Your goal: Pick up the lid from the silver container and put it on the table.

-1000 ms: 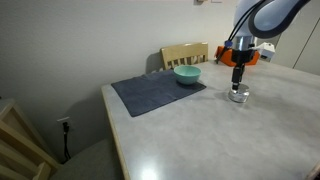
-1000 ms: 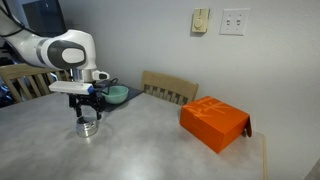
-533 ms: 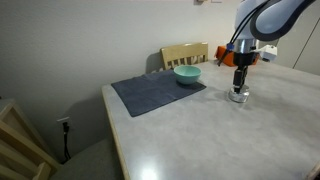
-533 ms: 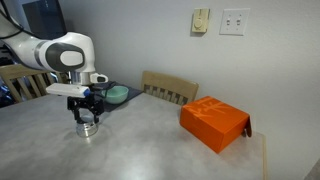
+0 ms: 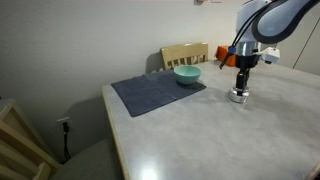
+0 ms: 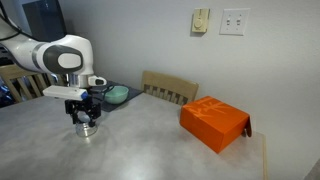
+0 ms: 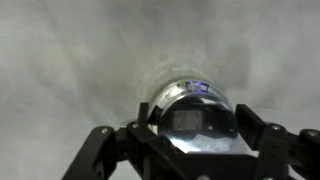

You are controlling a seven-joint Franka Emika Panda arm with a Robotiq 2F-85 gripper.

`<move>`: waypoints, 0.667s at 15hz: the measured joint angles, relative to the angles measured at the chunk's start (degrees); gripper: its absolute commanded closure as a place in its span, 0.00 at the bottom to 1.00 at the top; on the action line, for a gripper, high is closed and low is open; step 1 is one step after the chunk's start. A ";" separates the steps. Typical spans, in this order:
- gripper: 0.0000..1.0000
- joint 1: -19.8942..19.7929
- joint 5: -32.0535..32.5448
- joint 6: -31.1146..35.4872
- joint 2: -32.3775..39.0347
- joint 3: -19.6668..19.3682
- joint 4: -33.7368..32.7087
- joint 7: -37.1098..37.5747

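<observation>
One arm is over the table (image 5: pixel 200 130), its gripper (image 5: pixel 240 88) lowered straight down onto the silver container (image 5: pixel 239 97). In that exterior view the tin stands on the bare pale top at about 4 o'clock from a teal bowl (image 5: pixel 187 74). The bowl rests on the far corner of a dark placemat (image 5: pixel 150 95), with a wooden chair (image 5: pixel 185 53) behind it.

In an exterior view the gripper (image 6: pixel 87 118) hangs over the tin (image 6: pixel 87 128). An orange box (image 6: pixel 214 122) lies well apart at 3 o'clock.

From the wrist view, the lid (image 7: pixel 195 115) sits on the tin, shiny and blurred. One dark finger (image 7: pixel 100 150) stands at its 9 o'clock and another at its 3 o'clock. The jaws are set roughly as wide as the tin and close beside it. I cannot tell whether they press on it.
</observation>
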State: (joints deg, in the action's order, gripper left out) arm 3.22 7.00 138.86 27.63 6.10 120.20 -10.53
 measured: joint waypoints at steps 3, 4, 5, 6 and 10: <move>0.14 0.05 0.01 0.05 -0.51 0.04 -0.01 -0.05; 0.17 0.06 0.02 0.08 -0.50 0.04 -0.01 -0.06; 0.29 0.06 0.03 0.09 -0.50 0.04 -0.01 -0.06; 0.37 0.09 0.04 0.09 -0.50 0.04 -0.01 -0.06; 0.56 0.19 0.07 0.06 -1.09 0.05 -0.12 -0.06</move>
State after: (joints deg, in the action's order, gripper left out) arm 3.41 7.06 138.92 26.54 6.15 120.08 -10.59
